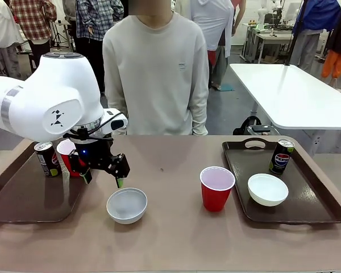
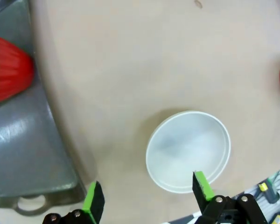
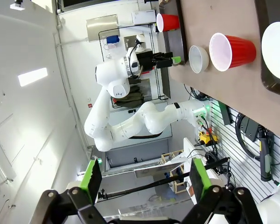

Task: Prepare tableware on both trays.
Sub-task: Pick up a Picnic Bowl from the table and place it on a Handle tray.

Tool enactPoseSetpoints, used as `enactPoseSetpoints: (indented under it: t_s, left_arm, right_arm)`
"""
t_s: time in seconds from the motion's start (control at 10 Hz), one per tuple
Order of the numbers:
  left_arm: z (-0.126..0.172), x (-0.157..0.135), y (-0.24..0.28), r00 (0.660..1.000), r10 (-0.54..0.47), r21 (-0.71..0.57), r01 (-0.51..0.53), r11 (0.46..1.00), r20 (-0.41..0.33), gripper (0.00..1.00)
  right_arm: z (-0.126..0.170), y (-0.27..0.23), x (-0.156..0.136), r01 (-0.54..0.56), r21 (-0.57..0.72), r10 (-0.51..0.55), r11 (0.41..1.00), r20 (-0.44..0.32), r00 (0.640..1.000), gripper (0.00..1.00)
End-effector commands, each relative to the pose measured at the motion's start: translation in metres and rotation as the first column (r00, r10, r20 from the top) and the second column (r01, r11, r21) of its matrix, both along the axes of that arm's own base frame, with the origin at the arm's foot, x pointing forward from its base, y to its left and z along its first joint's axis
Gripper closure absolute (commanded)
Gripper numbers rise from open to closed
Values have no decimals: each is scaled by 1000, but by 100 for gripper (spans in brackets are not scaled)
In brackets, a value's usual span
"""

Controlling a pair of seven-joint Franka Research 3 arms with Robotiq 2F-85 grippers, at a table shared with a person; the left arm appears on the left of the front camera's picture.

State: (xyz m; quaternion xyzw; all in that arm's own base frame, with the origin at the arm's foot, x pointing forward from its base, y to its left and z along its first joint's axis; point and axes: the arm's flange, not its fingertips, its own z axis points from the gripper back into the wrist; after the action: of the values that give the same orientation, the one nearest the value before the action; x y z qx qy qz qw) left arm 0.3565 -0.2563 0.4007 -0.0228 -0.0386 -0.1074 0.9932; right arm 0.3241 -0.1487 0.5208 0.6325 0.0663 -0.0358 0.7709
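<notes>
My left gripper [image 1: 104, 180] hangs open over the table, just left of a white bowl [image 1: 127, 205]. In the left wrist view the bowl [image 2: 188, 150] lies near the right fingertip [image 2: 202, 185], with nothing between the fingers. The left tray [image 1: 23, 199] holds a black can [image 1: 47, 159] and a red cup [image 1: 65, 151], partly hidden by the gripper. A second red cup [image 1: 216, 187] stands on the table. The right tray [image 1: 307, 210] carries a white bowl [image 1: 267, 189] and a can [image 1: 282, 156]. My right gripper [image 3: 144, 173] is open, far from the table.
A person [image 1: 156, 74] stands at the far edge with hands out of sight. Tabletop with a bowl and a cup on it stretches between the trays. The left wrist view has the left tray's handle end [image 2: 30, 203] beside the left finger. A white table [image 1: 295, 91] stands farther back.
</notes>
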Motion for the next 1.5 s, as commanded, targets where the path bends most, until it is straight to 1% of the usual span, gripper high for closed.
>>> enactPoseSetpoints:
  t_s: [0.0,0.1,0.3,0.4,0.5,0.6,0.7,0.8,1.0,1.1,1.2,1.4]
  left_arm:
    - [-28,3,-9,999,-43,-45,42,998,-24,0]
    - [-39,4,-13,998,-51,-35,50,998,-41,0]
    - [-57,5,-16,998,-52,10,52,999,-44,0]
    - [-59,5,-16,997,-58,14,59,998,-45,17]
    - [-59,5,-17,997,-65,19,66,998,-46,46]
    - [-60,5,-16,997,-64,20,65,998,-51,65]
    - [-60,5,-16,997,-62,17,63,998,-51,95]
    - [-61,6,-16,997,-61,20,62,998,-57,100]
    - [-65,9,-14,996,-51,36,54,998,-71,100]
    - [-66,9,-14,996,-48,39,51,998,-78,92]
    - [-66,10,-14,996,-45,39,49,998,-82,100]
    - [-63,12,-13,994,2,46,3,999,-106,100]
  right_arm:
    - [-1,-5,-2,-21,-6,21,1000,11,1000,0]
    - [-1,-5,-2,-21,-6,21,1000,11,1000,0]
    - [-1,-5,-2,-21,-6,21,1000,11,1000,0]
    - [-1,-5,-2,-21,-6,21,1000,11,1000,0]
    - [-1,-5,-2,-21,-6,21,1000,11,1000,0]
    - [-1,-5,-2,-21,-6,21,1000,11,1000,0]
    - [-1,-5,-2,-21,-6,21,1000,11,1000,0]
    - [-1,-5,-2,-21,-6,21,1000,11,1000,0]
    - [-1,-5,-2,-21,-6,21,1000,11,1000,0]
    - [-1,-5,-2,-21,-6,21,1000,11,1000,0]
    - [-1,-5,-2,-21,-6,21,1000,11,1000,0]
    - [-1,-5,-2,-21,-6,21,1000,11,1000,0]
